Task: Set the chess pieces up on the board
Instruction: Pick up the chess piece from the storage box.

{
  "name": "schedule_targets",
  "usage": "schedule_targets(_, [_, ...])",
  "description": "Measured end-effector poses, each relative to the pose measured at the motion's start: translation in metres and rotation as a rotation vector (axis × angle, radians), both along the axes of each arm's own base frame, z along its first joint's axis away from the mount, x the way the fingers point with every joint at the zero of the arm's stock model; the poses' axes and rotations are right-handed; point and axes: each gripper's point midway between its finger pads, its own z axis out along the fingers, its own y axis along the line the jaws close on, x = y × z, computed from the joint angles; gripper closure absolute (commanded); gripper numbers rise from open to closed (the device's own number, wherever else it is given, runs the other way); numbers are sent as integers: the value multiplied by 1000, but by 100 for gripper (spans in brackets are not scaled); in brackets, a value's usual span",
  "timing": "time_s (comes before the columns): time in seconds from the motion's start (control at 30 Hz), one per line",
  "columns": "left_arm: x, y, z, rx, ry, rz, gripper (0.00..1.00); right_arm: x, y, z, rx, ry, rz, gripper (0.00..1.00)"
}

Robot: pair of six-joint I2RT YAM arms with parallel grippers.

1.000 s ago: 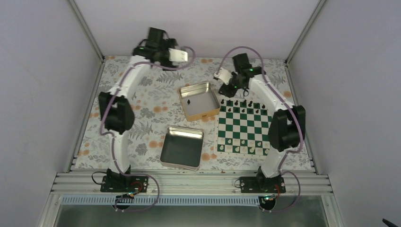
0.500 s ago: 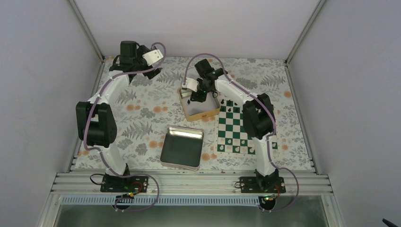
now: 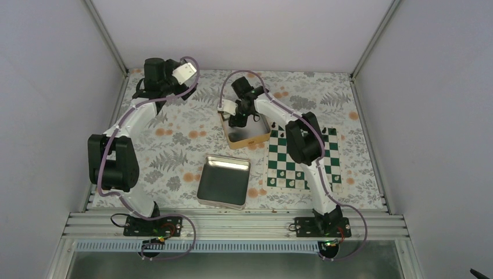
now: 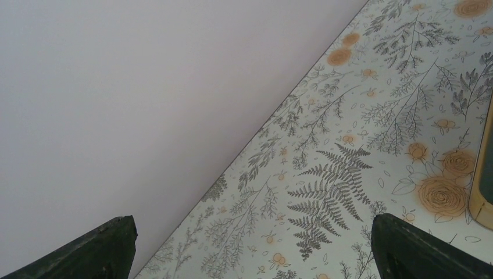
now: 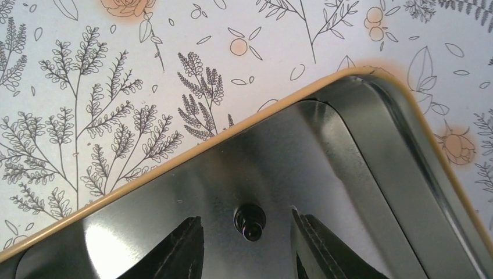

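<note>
One board (image 3: pixel 286 168), one silver tin (image 3: pixel 224 181), one gold-rimmed tin (image 3: pixel 251 141) with one black piece (image 5: pixel 250 221) inside.
The left hand (image 4: pixel 251 235) is held wide, empty; the right hand (image 5: pixel 246 247), half-open, is set astride the piece, not touching it.

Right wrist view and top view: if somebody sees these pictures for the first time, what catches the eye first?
First, the right pincer low inside the gold-rimmed tin, open around one small black chess piece that it does not touch. Next, the green and white board just right of that tin. The left pincer hangs wide open over the flowered table cover, far left.
</note>
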Motion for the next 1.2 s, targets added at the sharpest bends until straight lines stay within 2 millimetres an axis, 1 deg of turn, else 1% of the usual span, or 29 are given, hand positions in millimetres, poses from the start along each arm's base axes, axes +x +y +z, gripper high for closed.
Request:
schedule_targets(0.33, [-2, 0, -10, -17, 21, 9, 0, 3, 3, -11, -6, 16, -8, 63])
schedule_targets(0.47, [-1, 1, -8, -19, 14, 11, 0, 3, 3, -20, -16, 31, -13, 71])
schedule_targets(0.53, [-1, 2, -8, -21, 15, 13, 0, 4, 3, -26, -20, 38, -17, 73])
schedule_targets(0.63, [-1, 2, -9, -21, 16, 12, 0, 3, 2, -32, -27, 53, -24, 81])
schedule_targets(0.73, [-2, 1, -9, -22, 17, 10, 0, 3, 2, -32, -27, 54, -26, 88])
schedule_targets(0.93, [-3, -1, -9, -29, 20, -5, 0, 4, 3, -31, -24, 55, -29, 95])
schedule_targets(1.1, [-4, -5, -13, -34, 45, -23, 0, 4, 3, -29, -24, 52, -29, 96])
schedule_targets(1.2, [-2, -12, -13, -31, 55, -50, 0, 2, 1, -25, -25, 56, -30, 96])
